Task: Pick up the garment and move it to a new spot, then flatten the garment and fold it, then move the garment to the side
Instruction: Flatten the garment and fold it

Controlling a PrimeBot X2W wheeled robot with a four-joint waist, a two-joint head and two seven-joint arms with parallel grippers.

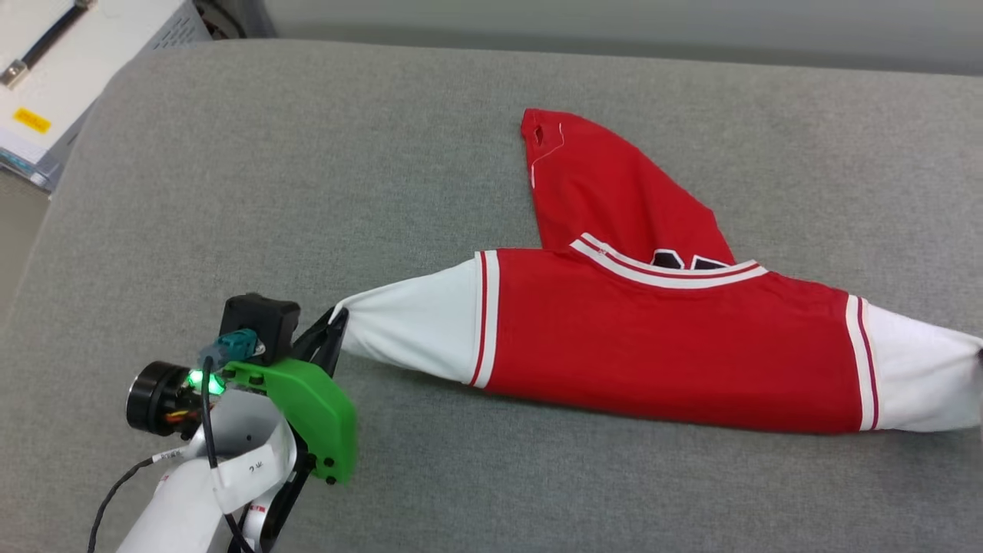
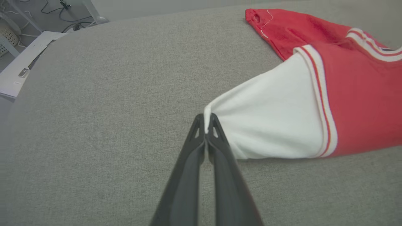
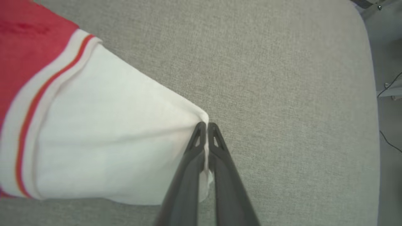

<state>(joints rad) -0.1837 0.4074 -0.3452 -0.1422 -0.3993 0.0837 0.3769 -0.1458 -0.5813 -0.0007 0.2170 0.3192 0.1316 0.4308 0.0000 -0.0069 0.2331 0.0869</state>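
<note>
The garment [image 1: 676, 338] lies on the grey table [image 1: 307, 153]. The left gripper [image 2: 205, 118] pinches one white sleeve [image 2: 270, 119] tip, the right gripper [image 3: 206, 126] the other. They should pull apart gently and evenly.

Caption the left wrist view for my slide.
Left gripper shut on the white sleeve tip of the red jersey, lying on grey surface.

I see the garment [image 1: 676, 346] as matt cloth with ribbed striped trim. The surface [image 1: 307, 169] wears coarse grey woven fabric. My left hand [image 2: 205, 122] has matt dark plastic fingers [image 2: 188, 175]; its green cover [image 1: 319, 411] looks smooth plastic.
</note>
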